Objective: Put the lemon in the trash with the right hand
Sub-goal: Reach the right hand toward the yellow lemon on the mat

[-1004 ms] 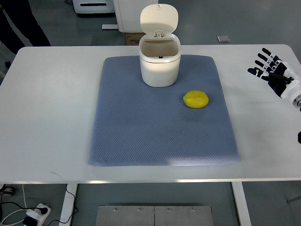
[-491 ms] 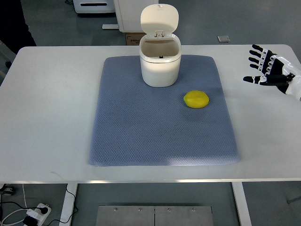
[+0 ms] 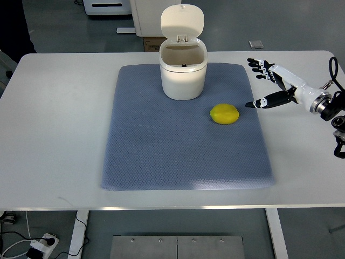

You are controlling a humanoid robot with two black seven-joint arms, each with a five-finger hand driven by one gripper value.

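A yellow lemon point(image 3: 225, 114) lies on the blue-grey mat point(image 3: 178, 145), right of centre. A white trash bin point(image 3: 183, 68) with its lid flipped up and open stands at the mat's far edge, up and left of the lemon. My right hand point(image 3: 262, 83) comes in from the right edge, fingers spread and empty, over the mat's right edge, a short way right of the lemon and not touching it. The left arm does not show.
The mat lies on a white table point(image 3: 54, 124). A person's dark clothing point(image 3: 13, 24) shows at the far left beyond the table. A cardboard box point(image 3: 150, 43) and white furniture stand on the floor behind the bin.
My right hand has moved left from the table's right edge toward the lemon, its arm now reaching further in. The lemon and bin have not moved.
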